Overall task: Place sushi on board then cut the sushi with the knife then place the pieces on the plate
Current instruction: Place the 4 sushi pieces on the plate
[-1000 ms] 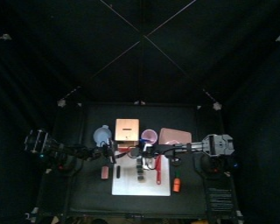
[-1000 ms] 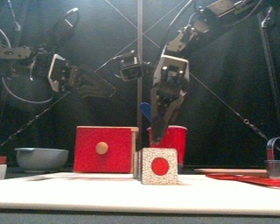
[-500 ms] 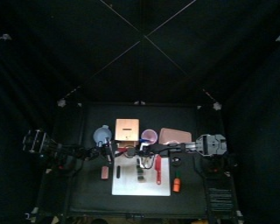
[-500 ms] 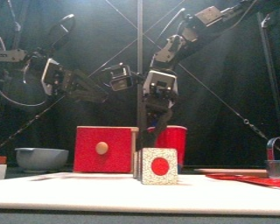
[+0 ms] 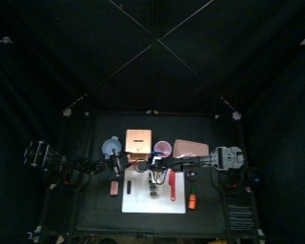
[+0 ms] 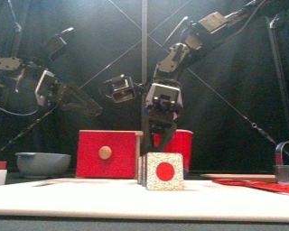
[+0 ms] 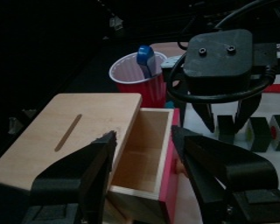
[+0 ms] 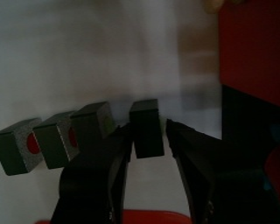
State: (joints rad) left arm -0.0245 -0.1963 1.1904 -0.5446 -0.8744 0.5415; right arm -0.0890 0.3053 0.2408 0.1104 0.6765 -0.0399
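No readable text, label, brand, number or sign in any view.

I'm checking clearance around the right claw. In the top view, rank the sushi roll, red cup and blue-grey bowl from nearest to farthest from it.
1. sushi roll: on the white board, right at the right claw.
2. red cup: just behind the board, near the middle.
3. blue-grey bowl: back left, farthest off.

Robotics lab booth; black curtains (image 5: 152,57), small black table (image 5: 98,215)
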